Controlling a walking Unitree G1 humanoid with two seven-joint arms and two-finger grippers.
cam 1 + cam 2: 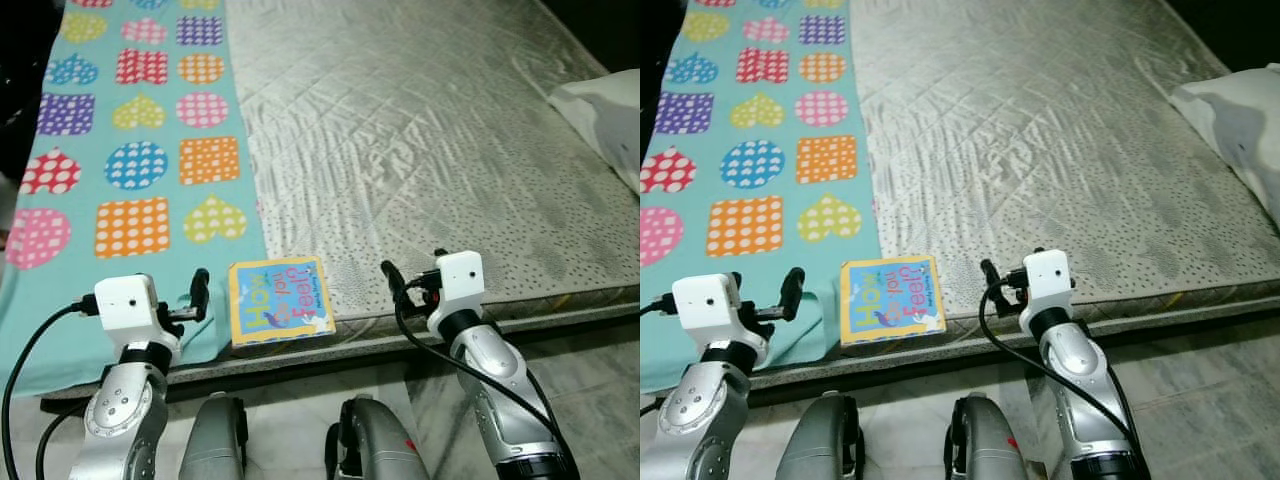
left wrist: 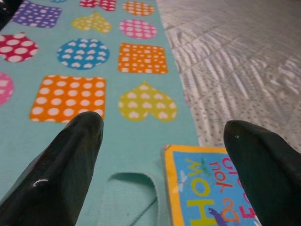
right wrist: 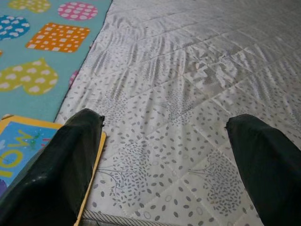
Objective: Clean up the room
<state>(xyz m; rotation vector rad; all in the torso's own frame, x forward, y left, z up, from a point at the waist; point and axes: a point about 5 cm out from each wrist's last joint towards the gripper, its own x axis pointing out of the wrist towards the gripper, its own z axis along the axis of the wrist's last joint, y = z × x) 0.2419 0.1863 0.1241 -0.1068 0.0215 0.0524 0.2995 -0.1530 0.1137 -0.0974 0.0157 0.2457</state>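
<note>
A small board book (image 1: pixel 282 300) with a yellow border and blue cover lies flat at the front edge of the bed, between my two arms. My left gripper (image 1: pixel 199 292) hovers just left of it, over the teal blanket, and its fingers (image 2: pixel 80 136) stand wide open with nothing between them. The book's corner (image 2: pixel 207 188) lies ahead of the left gripper, beside one finger. My right gripper (image 1: pixel 392 280) hangs just right of the book above the grey cover, also open and empty. In the right wrist view the book's edge (image 3: pixel 19 141) lies beside one finger (image 3: pixel 70 155).
A teal blanket (image 1: pixel 140 160) printed with dotted hearts, squares and circles covers the bed's left part. Quilted silver-grey cover (image 1: pixel 420 130) spreads over the other part of the bed. A white and grey pillow (image 1: pixel 605 110) lies at the far right. Tiled floor (image 1: pixel 590 380) lies below the bed edge.
</note>
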